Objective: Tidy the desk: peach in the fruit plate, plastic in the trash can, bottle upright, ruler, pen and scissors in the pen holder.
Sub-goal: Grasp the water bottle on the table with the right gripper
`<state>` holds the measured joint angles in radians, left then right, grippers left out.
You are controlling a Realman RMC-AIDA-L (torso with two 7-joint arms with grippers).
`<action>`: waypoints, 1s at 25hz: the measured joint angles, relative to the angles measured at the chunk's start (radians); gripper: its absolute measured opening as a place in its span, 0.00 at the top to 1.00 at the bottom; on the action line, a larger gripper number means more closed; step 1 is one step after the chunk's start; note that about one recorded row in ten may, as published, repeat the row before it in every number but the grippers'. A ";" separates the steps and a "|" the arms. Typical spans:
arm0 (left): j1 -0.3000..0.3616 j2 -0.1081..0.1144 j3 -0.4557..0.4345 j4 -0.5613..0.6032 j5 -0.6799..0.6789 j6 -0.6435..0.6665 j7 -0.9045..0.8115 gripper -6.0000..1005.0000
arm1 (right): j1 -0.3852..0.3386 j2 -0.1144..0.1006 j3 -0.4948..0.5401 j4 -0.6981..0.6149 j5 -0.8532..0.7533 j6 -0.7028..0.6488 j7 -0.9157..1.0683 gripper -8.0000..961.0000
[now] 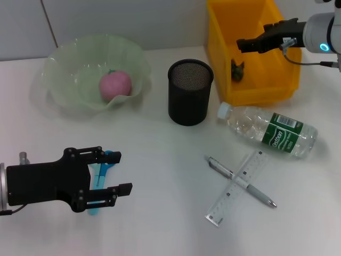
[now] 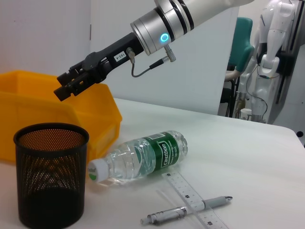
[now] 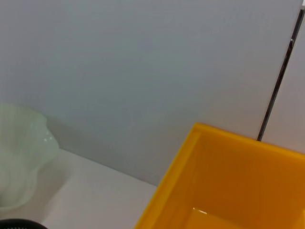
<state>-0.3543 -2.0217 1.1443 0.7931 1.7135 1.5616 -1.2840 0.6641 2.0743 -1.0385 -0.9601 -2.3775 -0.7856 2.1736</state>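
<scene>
Scissors lie at lower left of my head view, my left gripper spread wide above them. Right gripper, fingers opening, hangs over the yellow bin at upper right.

A yellow bin fills the lower right — its rim and inner walls show, with a bright glint on its floor. The pale green ruffled plate sits at the left edge on the white desk, well apart from the bin — a grey wall stands behind.
</scene>
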 joint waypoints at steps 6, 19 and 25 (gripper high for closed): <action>0.001 0.000 0.000 -0.002 0.000 0.000 0.000 0.25 | -0.001 -0.001 0.001 -0.010 0.009 -0.010 0.000 0.16; -0.001 -0.001 0.000 -0.004 0.000 0.000 0.000 0.25 | -0.051 -0.019 0.034 -0.238 0.107 -0.460 0.000 0.15; -0.002 0.000 0.000 0.000 0.000 0.000 -0.013 0.25 | -0.033 -0.041 0.089 -0.311 0.031 -0.711 0.000 0.15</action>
<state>-0.3559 -2.0220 1.1443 0.7933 1.7135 1.5615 -1.2968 0.6310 2.0337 -0.9490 -1.2708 -2.3463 -1.4971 2.1733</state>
